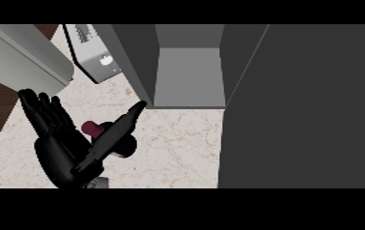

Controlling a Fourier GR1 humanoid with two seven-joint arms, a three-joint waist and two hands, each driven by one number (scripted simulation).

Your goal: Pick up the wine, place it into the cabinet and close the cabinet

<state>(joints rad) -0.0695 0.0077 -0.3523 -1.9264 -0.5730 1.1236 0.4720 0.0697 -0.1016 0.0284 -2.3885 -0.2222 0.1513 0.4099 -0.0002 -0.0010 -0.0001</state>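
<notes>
The wine stands on the counter, left of the cabinet.

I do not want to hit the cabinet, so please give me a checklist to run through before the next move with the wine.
1. Cabinet door open: ok.
2. Wine in view, upright: ok.
3. Left hand fingers curled round the wine: not ok, they are straight.
4. Wine lifted off the counter: cannot tell.
5. Right hand in view: not ok.
</notes>
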